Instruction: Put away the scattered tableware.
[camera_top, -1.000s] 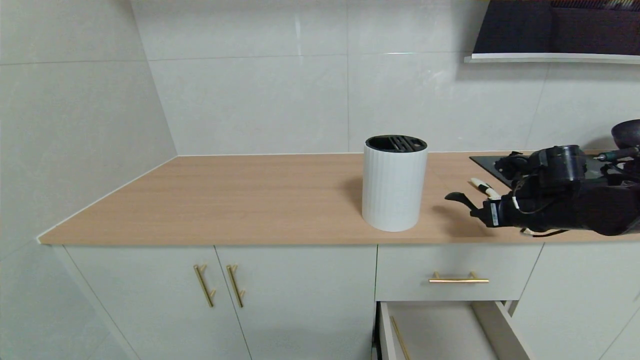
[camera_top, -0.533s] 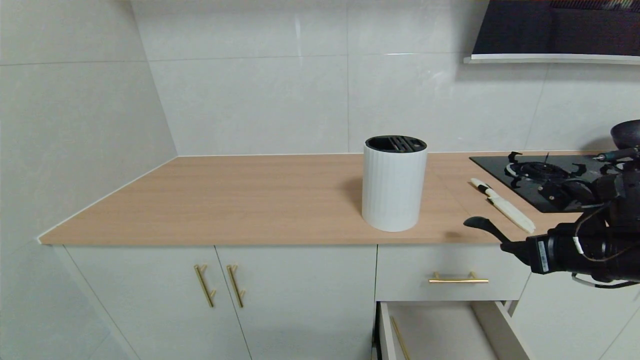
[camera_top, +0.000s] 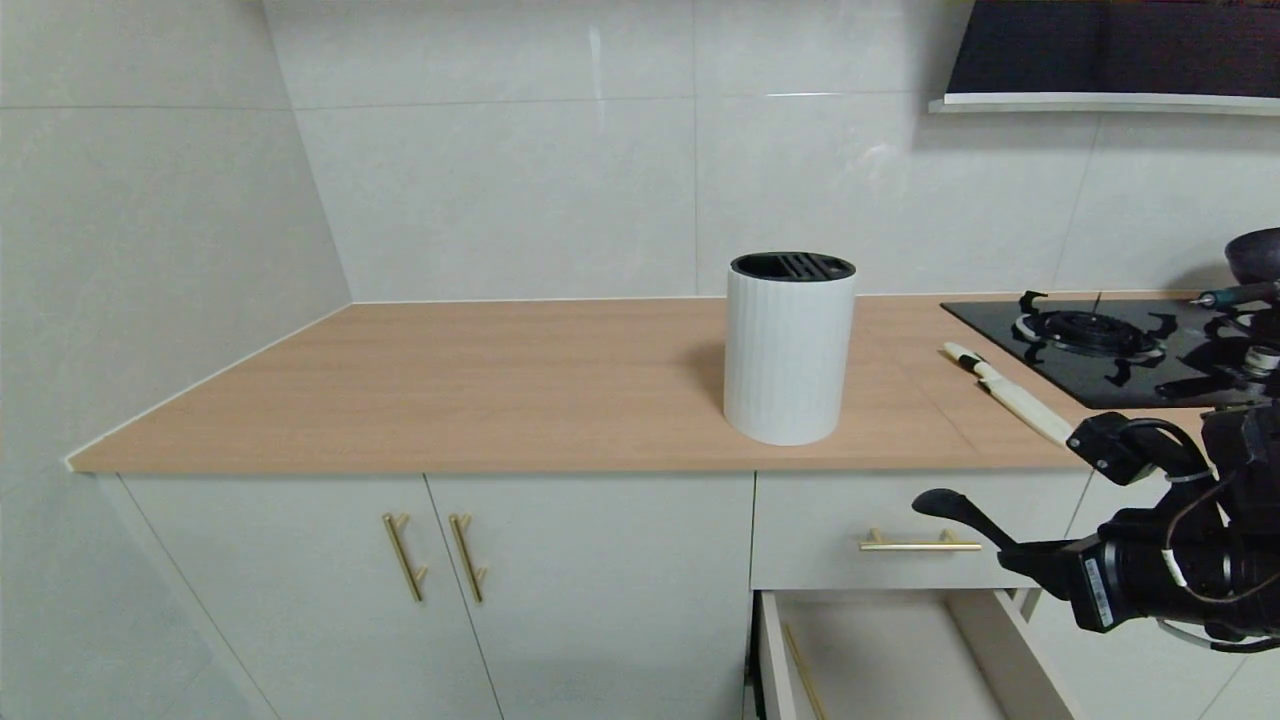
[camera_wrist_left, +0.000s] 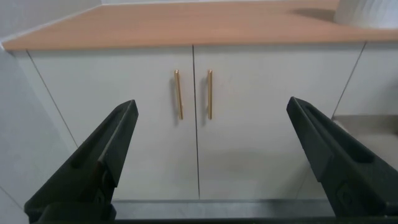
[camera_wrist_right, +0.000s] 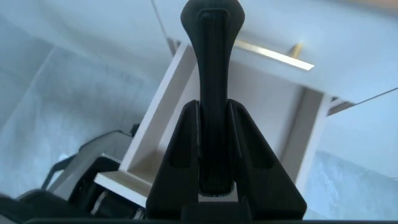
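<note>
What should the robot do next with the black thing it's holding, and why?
Probably lower the right gripper a little. It clamps a long black utensil, and the open white drawer lies just below, so a short drop should bring the utensil inside.

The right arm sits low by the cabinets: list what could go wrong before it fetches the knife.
The right gripper hangs below the countertop edge, before the closed drawer's gold handle; rising straight up, it might strike either.
The knife lies near the front edge beside the stove; a shut gripper arriving from the front may nudge it off, perhaps into the open drawer.
</note>
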